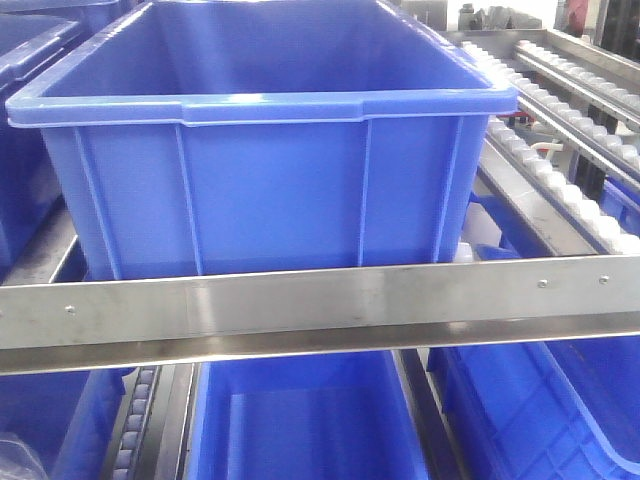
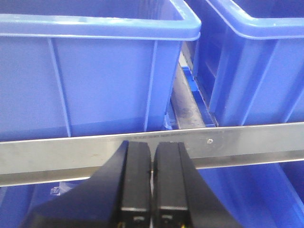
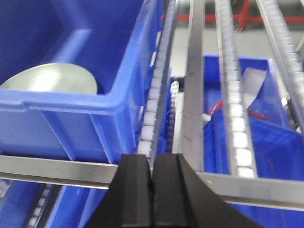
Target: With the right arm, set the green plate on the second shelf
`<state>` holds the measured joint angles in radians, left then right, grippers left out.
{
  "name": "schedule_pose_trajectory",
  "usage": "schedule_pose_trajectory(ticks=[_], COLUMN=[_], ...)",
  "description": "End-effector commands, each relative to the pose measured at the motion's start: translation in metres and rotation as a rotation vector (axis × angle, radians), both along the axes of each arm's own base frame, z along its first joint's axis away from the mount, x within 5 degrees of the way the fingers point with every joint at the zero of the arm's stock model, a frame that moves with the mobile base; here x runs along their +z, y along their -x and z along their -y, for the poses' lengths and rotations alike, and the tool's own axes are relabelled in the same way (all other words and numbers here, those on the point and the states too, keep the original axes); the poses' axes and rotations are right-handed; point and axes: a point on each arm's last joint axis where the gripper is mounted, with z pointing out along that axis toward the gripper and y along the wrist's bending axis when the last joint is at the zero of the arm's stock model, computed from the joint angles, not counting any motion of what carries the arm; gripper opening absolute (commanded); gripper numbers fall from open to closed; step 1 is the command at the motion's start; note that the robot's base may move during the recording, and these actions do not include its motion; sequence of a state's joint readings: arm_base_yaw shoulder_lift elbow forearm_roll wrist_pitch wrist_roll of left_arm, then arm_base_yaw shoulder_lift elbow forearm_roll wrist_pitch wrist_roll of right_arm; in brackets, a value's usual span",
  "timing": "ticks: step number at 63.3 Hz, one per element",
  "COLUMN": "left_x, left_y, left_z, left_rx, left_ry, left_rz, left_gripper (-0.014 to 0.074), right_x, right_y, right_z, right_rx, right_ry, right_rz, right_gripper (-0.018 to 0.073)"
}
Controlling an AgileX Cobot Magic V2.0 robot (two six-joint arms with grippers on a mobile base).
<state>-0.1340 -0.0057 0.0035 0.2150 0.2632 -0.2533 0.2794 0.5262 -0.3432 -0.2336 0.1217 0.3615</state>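
The green plate (image 3: 50,79) lies inside a blue bin (image 3: 71,102) at the upper left of the right wrist view; only its pale top part shows above the bin's front wall. My right gripper (image 3: 152,161) is shut and empty, in front of the steel shelf rail (image 3: 247,187), to the right of and below the plate. My left gripper (image 2: 152,149) is shut and empty, in front of a steel rail (image 2: 57,152) under two blue bins. No plate and no gripper show in the front view.
A large blue bin (image 1: 260,150) stands on the shelf behind a steel rail (image 1: 300,310). Roller tracks (image 1: 560,130) run at the right. More blue bins (image 1: 300,425) sit on the level below. A lower bin (image 3: 256,104) holds loose items.
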Motion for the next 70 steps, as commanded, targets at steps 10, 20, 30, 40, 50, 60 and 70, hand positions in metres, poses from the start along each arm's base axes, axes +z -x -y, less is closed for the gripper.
schedule_pose_trajectory(ticks=[10,20,30,40,50,60,70], left_x=[-0.005,-0.005,-0.005,-0.005,-0.005,-0.005,-0.005], left_y=[-0.001,-0.001,-0.001,-0.001,-0.001,-0.001,-0.001], left_z=[0.002,0.002,0.002,0.002,0.002,0.002,0.002], left_rx=[-0.019,-0.019,-0.019,-0.019,-0.019,-0.019,-0.019], left_ry=[0.015,0.015,0.015,0.015,0.015,0.015,0.015], left_rz=[0.067,0.067,0.067,0.067,0.067,0.067,0.067], left_gripper=[0.0125,0.0125,0.0125,0.0125,0.0125,0.0125,0.0125], right_x=[-0.029,-0.056,-0.073,-0.071,-0.07,-0.069,-0.071], right_y=[0.039,0.055,0.057,0.057,0.058,0.058,0.057], right_z=[0.016,0.022,0.023,0.023,0.023,0.022,0.023], right_rx=[-0.063,-0.116,-0.134,-0.129,-0.127,-0.126,-0.132], right_ry=[-0.057,-0.08,-0.1,-0.104,-0.106,-0.107,-0.148], right_rz=[0.191,0.256,0.27,0.291,0.299,0.303,0.282], right_gripper=[0.0055,0.0055,0.0055,0.0055,0.0055,0.0055,0.0055])
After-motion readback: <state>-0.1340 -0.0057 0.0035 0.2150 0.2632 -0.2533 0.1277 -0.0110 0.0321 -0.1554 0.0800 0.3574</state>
